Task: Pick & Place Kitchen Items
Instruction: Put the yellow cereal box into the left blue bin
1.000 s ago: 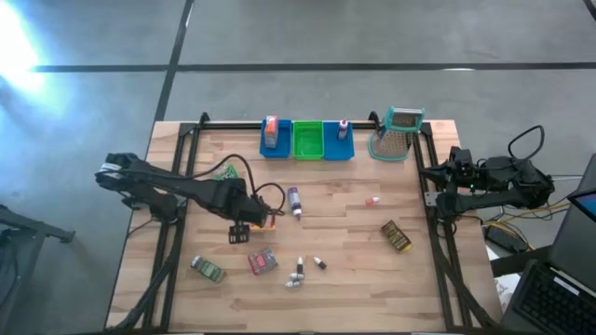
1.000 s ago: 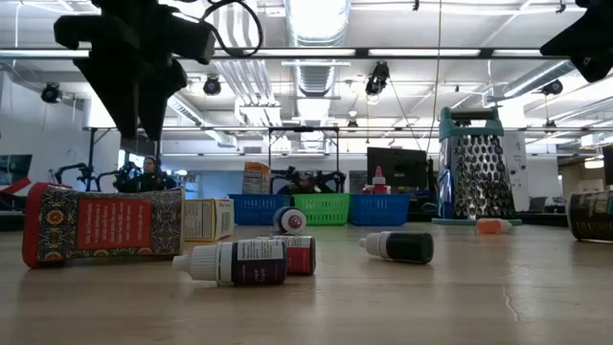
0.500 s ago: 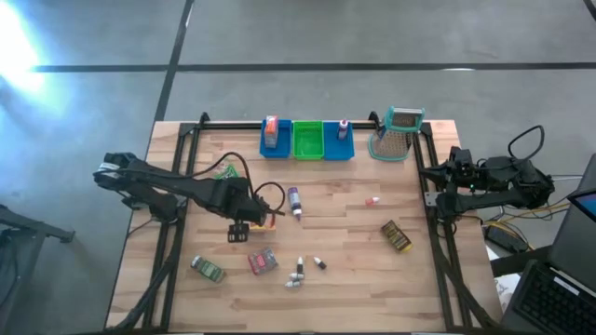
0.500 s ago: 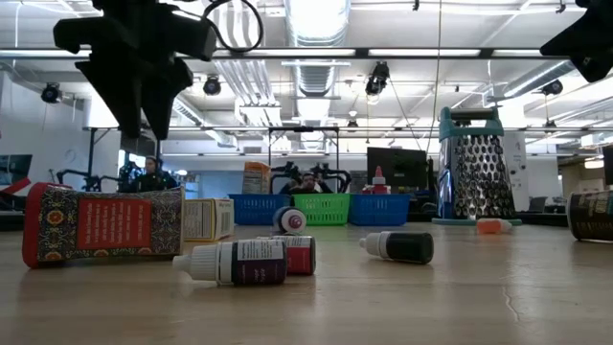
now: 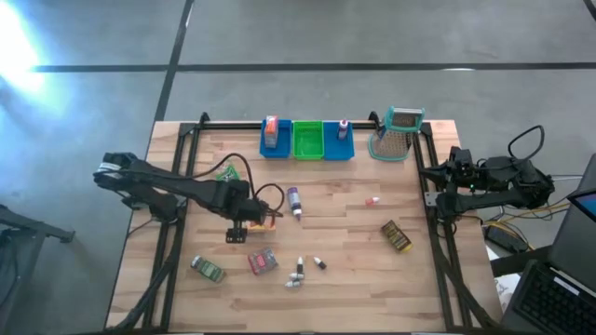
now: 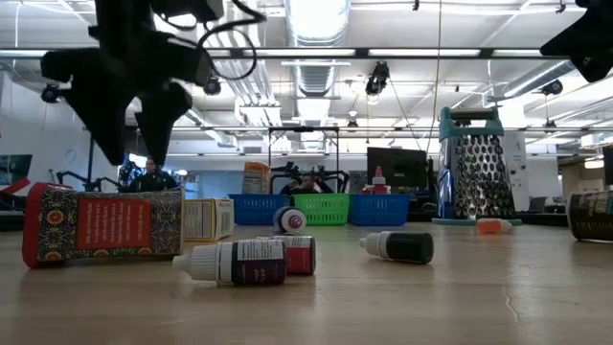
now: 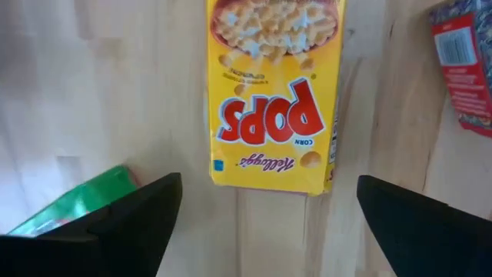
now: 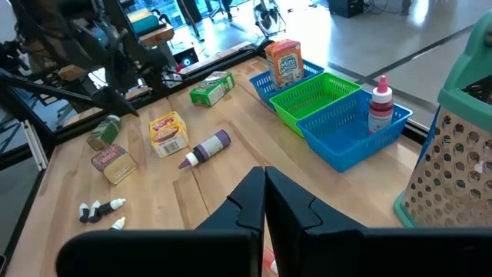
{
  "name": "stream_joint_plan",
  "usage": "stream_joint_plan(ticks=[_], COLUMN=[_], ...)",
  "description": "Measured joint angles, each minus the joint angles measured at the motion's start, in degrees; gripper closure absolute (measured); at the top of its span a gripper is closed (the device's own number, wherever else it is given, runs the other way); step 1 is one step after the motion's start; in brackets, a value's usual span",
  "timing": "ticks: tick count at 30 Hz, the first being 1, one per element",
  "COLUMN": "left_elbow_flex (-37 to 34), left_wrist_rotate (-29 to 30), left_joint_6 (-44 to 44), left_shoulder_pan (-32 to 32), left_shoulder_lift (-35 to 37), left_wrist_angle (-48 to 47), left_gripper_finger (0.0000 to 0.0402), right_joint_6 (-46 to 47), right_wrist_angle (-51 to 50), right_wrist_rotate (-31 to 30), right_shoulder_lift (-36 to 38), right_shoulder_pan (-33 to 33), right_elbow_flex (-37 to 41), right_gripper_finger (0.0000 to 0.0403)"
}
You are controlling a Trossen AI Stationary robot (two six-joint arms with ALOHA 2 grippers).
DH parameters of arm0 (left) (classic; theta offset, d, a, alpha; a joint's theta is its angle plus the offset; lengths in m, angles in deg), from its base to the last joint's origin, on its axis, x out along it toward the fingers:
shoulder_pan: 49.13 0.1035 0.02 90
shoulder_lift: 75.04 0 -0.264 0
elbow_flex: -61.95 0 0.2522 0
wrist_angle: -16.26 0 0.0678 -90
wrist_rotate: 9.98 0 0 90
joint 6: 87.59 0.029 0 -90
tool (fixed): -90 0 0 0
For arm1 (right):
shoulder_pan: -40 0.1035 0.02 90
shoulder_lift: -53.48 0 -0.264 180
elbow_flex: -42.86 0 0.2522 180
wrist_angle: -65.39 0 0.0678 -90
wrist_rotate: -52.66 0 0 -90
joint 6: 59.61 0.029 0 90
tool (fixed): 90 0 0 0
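A yellow Corn Pops box (image 7: pixel 273 92) lies flat on the wooden table (image 5: pixel 345 219), left of centre. My left gripper (image 7: pixel 269 185) hangs over the box's near end, pointing down, open wide, one finger off each long side, touching nothing; the high view shows this left gripper (image 5: pixel 244 223) too. A purple bottle (image 5: pixel 293 200), a green packet (image 5: pixel 223 172), a pink-red packet (image 5: pixel 263 261), a brown packet (image 5: pixel 396 235) and small bottles (image 5: pixel 298 273) lie around. My right gripper (image 8: pixel 265 173) waits shut at the table's right edge.
At the far edge stand a blue bin (image 5: pixel 275 140) with an orange box, a green bin (image 5: pixel 308 140) and a blue bin (image 5: pixel 339 141) with a red bottle. A metal grater (image 5: pixel 399 133) stands to their right. A green-brown packet (image 5: pixel 208 270) lies near left.
My left gripper has come down toward the yellow box, rolled a little about its own axis, and opened its fingers wider. The box and the other items have stayed where they were.
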Motion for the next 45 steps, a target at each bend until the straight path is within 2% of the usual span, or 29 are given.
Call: stream_joint_plan(ticks=[32, 38, 45], left_elbow_flex=[-10.1, -13.0, -20.8], left_wrist_rotate=[-2.3, -3.2, -3.5], left_joint_6=[0.6, -0.2, -3.6], left_shoulder_pan=[1.9, 2.5, 2.6], left_shoulder_lift=[0.6, 3.8, 11.3], left_wrist_angle=[11.9, 15.0, 21.3], left_gripper_finger=[0.0001, 0.0001, 0.0001], right_joint_6=[0.0, 0.0, 0.0], right_wrist_angle=[0.0, 0.0, 0.0], right_wrist_rotate=[0.0, 0.0, 0.0], right_shoulder_lift=[0.0, 0.0, 0.0], right_shoulder_pan=[0.0, 0.0, 0.0], right_elbow_flex=[0.0, 0.0, 0.0], right_gripper_finger=[0.0394, 0.0394, 0.0394])
